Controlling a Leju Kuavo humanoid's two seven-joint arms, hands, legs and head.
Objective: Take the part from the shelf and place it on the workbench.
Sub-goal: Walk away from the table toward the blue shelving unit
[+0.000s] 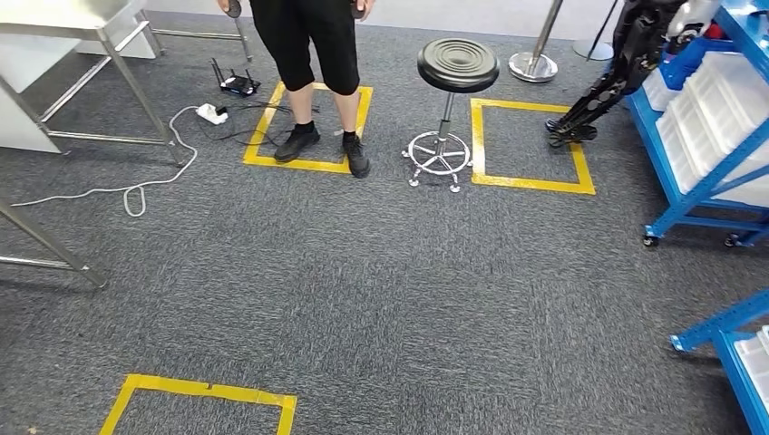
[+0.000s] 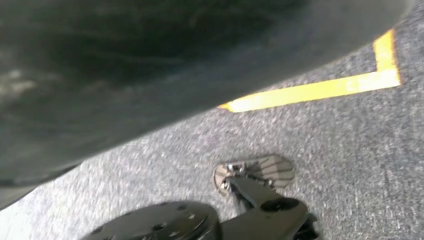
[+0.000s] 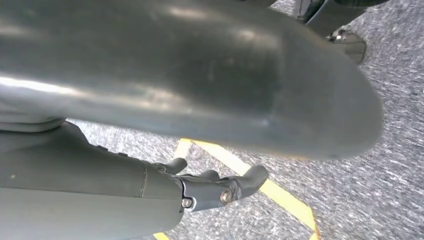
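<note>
**Right hand [image 3: 215, 185] empty, part not yet fetched**

Right hand hangs low over the grey carpet, its dark fingers loosely apart with nothing between them. The left hand [image 2: 150, 65] may be the dark blurred mass close to the left wrist lens; how its fingers lie I cannot tell.

Across the head view from left to right:

- The steel workbench [image 1: 109, 41] stands at the upper left.
- Beside its legs lie a black router [image 1: 238, 84], a white power strip [image 1: 211, 113] and a white cable [image 1: 136, 188] looping over the floor.
- A person [image 1: 313, 54] stands in a yellow taped square [image 1: 257, 136].
- Just to the right of the person is a black round stool [image 1: 456, 65] on a chrome base.
- A second taped square [image 1: 530, 181] follows, with another dark legged robot [image 1: 626, 59] at its far corner.
- The blue shelf [image 1: 676, 195] with white bins [image 1: 716, 118] runs along the right edge.

The part must be somewhere in those bins. No single piece can be made out, so its long axis and the way it points cannot be read.

The step in hand is judged to be the walk to the shelf. The risks lie in the route:

- The other robot stands right against the shelf, so a reach there could strike it.
- The stool's spread base sits between shelf and workbench, and a foot could catch it on the way back.
- Further left, the person and the loose cable lie in the path, and the cable could snag a foot.
</note>
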